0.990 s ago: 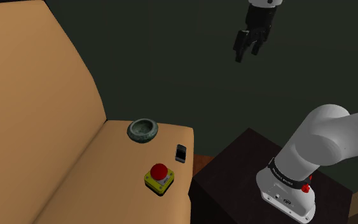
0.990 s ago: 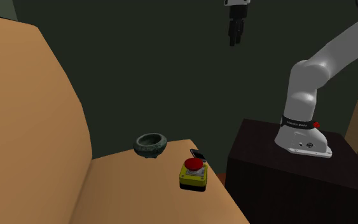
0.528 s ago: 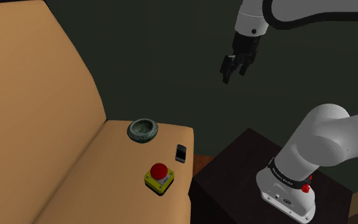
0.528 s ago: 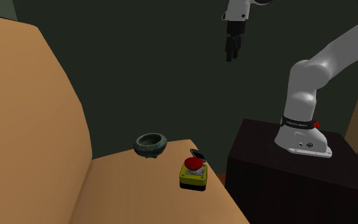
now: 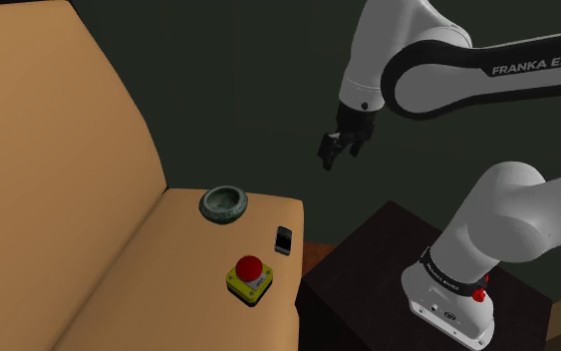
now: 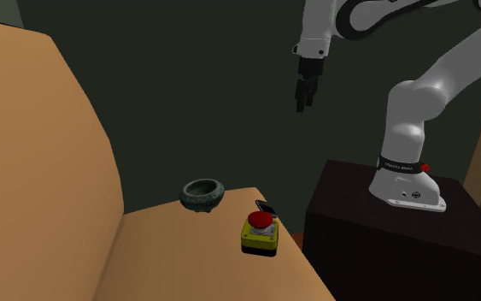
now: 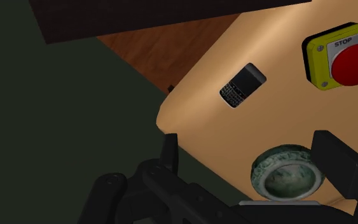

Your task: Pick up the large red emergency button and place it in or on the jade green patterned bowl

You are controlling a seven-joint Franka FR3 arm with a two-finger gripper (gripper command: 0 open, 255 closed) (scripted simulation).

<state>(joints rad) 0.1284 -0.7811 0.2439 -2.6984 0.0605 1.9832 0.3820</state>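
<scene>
One large red emergency button, domed, on a square yellow housing. Location: the seat of a tan sofa, near its front edge, upright, unheld.

Two neighbours on the same seat:
- Green patterned bowl, set further back, apart from the button, empty.
- Small black phone, laid flat between bowl and button, towards the seat's end, touching neither.

One pincer, black, carried by the white arm. It is open. In the wrist view its fingers are seen standing well apart with nothing clasped.

Governing relation: the button lies well below the pincer and towards the shoulder view's left. The pincer hangs high over the seat's end, nearer the bowl's side than the button's. In the wrist view the bowl is framed between the fingers, while the button sits off beyond the phone. A descent together with a shift past bowl and phone is therefore judged necessary. No long axis is offered by the square housing; either pair of flat sides could be taken.

Differences between views:
- Wrist view: the word STOP on the housing and the phone's keypad can be read.
- Shoulder view: the height gap is shown.
- Second exterior view: the phone is partly covered by the button.

One dark stand is set just beside the sofa.
</scene>
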